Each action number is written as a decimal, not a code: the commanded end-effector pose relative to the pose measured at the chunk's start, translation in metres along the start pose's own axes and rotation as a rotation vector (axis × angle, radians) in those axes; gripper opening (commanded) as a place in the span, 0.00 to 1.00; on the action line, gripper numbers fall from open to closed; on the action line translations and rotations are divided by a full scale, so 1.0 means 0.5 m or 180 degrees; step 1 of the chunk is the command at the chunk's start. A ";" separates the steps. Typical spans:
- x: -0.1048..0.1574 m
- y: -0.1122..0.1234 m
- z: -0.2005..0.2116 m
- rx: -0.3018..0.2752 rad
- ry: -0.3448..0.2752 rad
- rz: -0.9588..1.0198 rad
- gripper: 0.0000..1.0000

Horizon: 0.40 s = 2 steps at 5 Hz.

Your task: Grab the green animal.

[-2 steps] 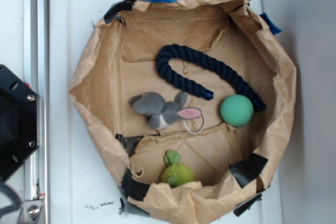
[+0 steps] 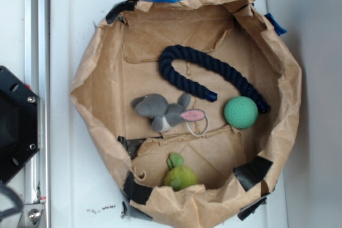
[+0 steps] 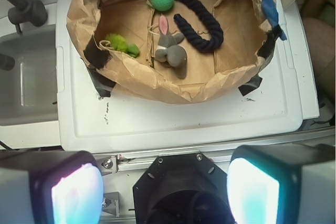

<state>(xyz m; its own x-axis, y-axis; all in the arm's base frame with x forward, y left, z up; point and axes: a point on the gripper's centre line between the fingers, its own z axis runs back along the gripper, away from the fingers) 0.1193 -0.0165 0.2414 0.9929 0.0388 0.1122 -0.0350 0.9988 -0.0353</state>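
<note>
My gripper (image 3: 165,192) hangs wide open over the rail at the edge of the white table (image 3: 173,116), its two pads (image 3: 77,195) lit pale at the bottom of the wrist view with nothing between them and nothing touching them. Well apart from it, at 12 o'clock in that view, sits the paper basket (image 3: 157,80). Inside, the green animal (image 3: 122,44) lies against the basket wall at about 9 o'clock; in the exterior view the same toy (image 2: 179,174) rests at 6 o'clock, tucked under the crumpled rim (image 2: 187,198). The grey mouse (image 2: 166,112) lies near the middle of the basket, pink ear pointing toward the green ball (image 2: 241,112) at 3 o'clock. A dark blue rope (image 2: 211,73) arcs from the centre toward the ball, its far end just beside it. Black tape (image 2: 252,170) patches the basket wall in several places.
</note>
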 end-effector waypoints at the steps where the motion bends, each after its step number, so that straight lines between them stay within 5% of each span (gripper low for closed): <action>1: 0.123 0.000 -0.027 -0.0077 -0.0061 -0.0361 1.00; 2: 0.180 -0.008 -0.061 -0.0169 -0.0029 -0.0886 1.00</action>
<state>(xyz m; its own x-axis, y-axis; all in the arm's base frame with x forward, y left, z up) 0.2082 -0.0196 0.2083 0.9630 -0.2566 0.0827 0.2620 0.9629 -0.0639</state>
